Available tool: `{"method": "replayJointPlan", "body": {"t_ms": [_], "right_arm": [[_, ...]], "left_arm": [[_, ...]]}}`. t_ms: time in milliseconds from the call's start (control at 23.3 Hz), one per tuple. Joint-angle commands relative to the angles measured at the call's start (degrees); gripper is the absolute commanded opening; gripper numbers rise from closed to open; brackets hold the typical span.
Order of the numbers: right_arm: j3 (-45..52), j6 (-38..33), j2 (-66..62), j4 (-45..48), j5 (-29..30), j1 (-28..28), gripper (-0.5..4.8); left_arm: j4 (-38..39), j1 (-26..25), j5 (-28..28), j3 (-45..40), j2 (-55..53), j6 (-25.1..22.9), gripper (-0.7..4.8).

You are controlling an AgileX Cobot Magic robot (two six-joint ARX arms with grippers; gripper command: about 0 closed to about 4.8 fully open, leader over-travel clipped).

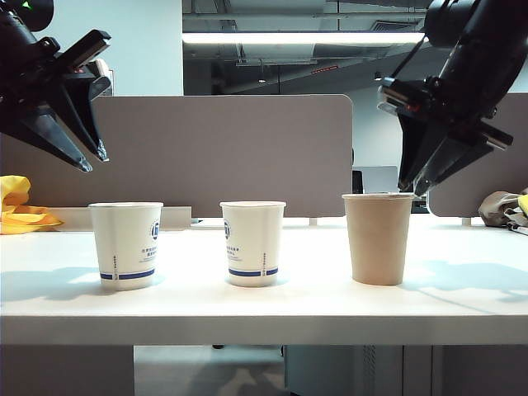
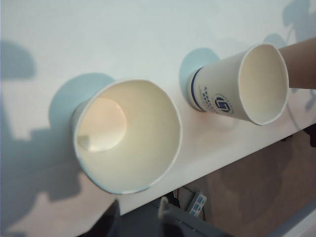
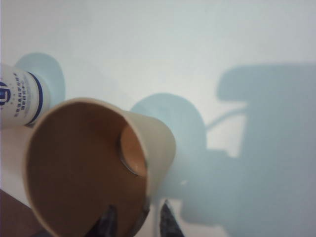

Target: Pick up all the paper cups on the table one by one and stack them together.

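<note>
Three paper cups stand upright in a row on the white bench (image 1: pixel 462 289), well apart from each other, none stacked yet. The brown cup (image 1: pixel 378 238) stands just below and in front of my right tool (image 1: pixel 421 183); the rim is near the finger tips, but I cannot tell if they touch it. The outer white cup (image 1: pixel 125 244) stands below my left tool (image 1: pixel 92 157), which hangs well above it. The middle white cup (image 1: pixel 252 242) stands between the two tools.

I judge the first pick is only being approached. Next, each tool needs to go lower so the fingers pass on both sides of a cup wall, then close softly.

My right tool is partly open and empty. My left tool is partly open, also empty. Both arms lean forward with the tools pointing down and inward.
</note>
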State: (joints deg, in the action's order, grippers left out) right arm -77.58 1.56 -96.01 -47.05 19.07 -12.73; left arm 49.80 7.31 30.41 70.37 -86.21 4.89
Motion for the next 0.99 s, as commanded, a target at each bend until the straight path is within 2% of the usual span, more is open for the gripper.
{"method": "replayJointPlan", "body": {"t_ms": [43, 172, 215, 258, 300, 386, 472, 687, 859, 944, 987], "right_arm": [[-0.2, 0.5, -0.7, 0.6, 0.0, 0.0, 1.17], [-0.2, 0.5, -1.2, 1.5, -0.1, 0.0, 1.12], [-0.2, 0.5, -1.6, 2.0, 0.0, 0.0, 0.72], [-0.2, 0.5, -1.6, 2.0, -0.1, 0.0, 0.55], [-0.2, 0.5, -1.9, 2.2, -0.1, 0.0, 0.28], [-0.2, 0.5, -2.1, 2.9, -0.1, 0.0, -0.01], [-0.2, 0.5, -2.0, 3.9, -0.1, 0.0, -0.04], [-1.7, 0.4, -1.9, 3.3, 2.6, -0.3, -0.04], [-8.3, 0.4, -1.8, 0.2, 2.3, -2.5, -0.04], [-16.2, 0.4, -1.8, -1.9, 2.3, -5.4, -0.05], [-17.9, 0.4, -1.8, -2.3, 2.3, -6.1, -0.04]], "left_arm": [[-0.1, 0.0, -3.4, 0.2, 0.3, -0.2, 1.03], [-0.1, 0.0, -2.4, 0.2, 0.4, -0.2, 1.03], [-0.2, 0.0, -0.4, 0.2, 0.4, -0.2, 1.03], [-0.4, 0.0, 0.8, 0.2, 0.4, -0.2, 1.03], [-1.0, 0.0, 4.5, 0.2, 0.4, -0.1, 1.02], [-1.7, 0.0, 9.9, 0.2, 0.4, 0.0, 0.90], [-2.1, 0.0, 12.0, 0.2, 0.4, 0.1, 0.87], [-2.1, -0.1, 12.1, 0.2, 0.4, 0.0, 0.83], [-3.1, -0.1, 12.8, 0.2, 0.4, 0.0, 0.73], [-3.3, -0.2, 11.4, 0.2, 0.4, -0.2, -0.06], [-3.3, -0.2, 10.5, 0.2, 0.4, -0.2, -0.06]]}}
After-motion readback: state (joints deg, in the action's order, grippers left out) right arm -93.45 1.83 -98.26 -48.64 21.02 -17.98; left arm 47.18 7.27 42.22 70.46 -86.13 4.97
